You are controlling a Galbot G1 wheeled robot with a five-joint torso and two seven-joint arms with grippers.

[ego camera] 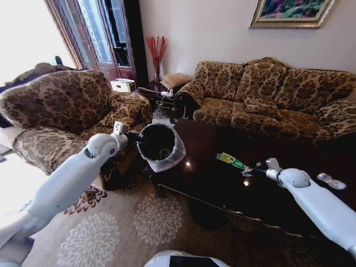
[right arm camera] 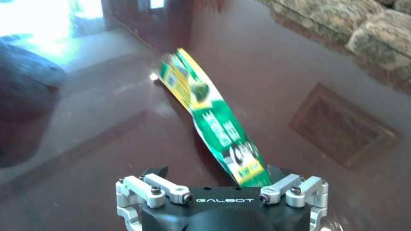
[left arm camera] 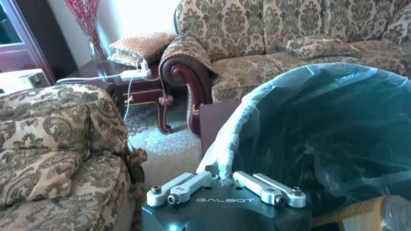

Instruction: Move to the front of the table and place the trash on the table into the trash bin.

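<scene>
The trash bin (ego camera: pixel 158 146), black with a pale plastic liner (left arm camera: pixel 308 125), is held up at the table's left end. My left gripper (ego camera: pixel 132 135) is shut on the bin's left rim, holding the bin. A tan piece of trash (left arm camera: pixel 376 214) shows low inside the liner. On the dark glossy table (ego camera: pixel 211 183) lies a green-yellow piece of trash (ego camera: pixel 231 161). My right gripper (ego camera: pixel 259 167) is at its near end, open, and that end of the green-yellow trash (right arm camera: pixel 218 120) reaches between the fingers. A silver-white wrapper (ego camera: pixel 331 181) lies farther right.
A patterned armchair (ego camera: pixel 61 111) stands left of the bin and a long patterned sofa (ego camera: pixel 267 94) behind the table. A side table (left arm camera: pixel 138 82) with a vase fills the corner. Patterned carpet (ego camera: pixel 156 222) lies before the table.
</scene>
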